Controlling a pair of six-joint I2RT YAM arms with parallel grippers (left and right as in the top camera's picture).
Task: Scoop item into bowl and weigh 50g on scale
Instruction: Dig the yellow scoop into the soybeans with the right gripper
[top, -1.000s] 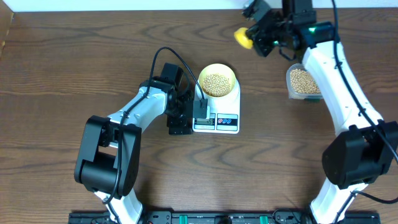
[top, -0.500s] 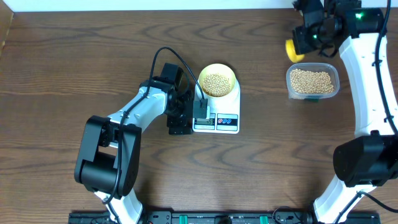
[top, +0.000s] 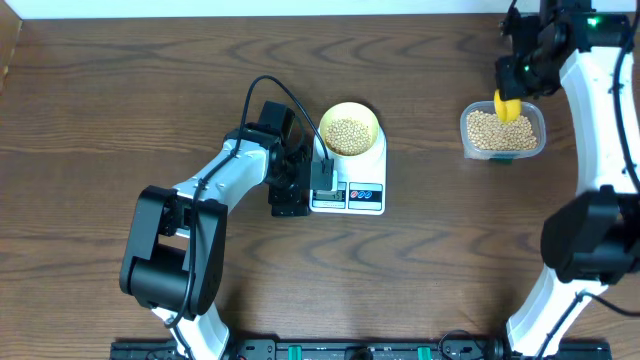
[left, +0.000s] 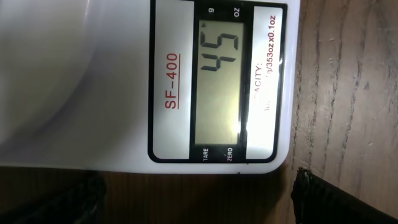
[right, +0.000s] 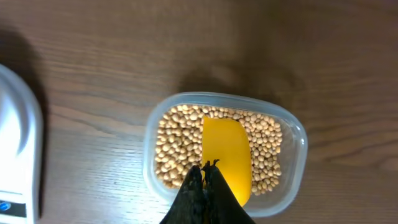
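The pale-yellow bowl (top: 374, 118) stands on the white scale (top: 378, 160) and holds tan beans (top: 348, 135). In the left wrist view the scale (left: 124, 93) fills the frame and its display (left: 219, 87) reads 45. My left gripper (top: 305, 185) rests at the scale's left edge, open, its fingertips (left: 339, 199) apart with nothing between them. My right gripper (top: 518, 82) is shut on the yellow scoop (top: 508, 108). The scoop (right: 227, 155) hangs over the beans (right: 174, 146) in the clear tub (right: 293, 132), and no beans show on it.
The clear tub (top: 535, 140) of beans sits at the back right of the brown wooden table (top: 150, 100). A black cable (top: 270, 90) loops over the left arm near the scale. The table's far edge meets a white wall.
My right arm has swung right and down with the scoop, from behind the bowl to over the tub. The left arm, bowl and scale have not moved.
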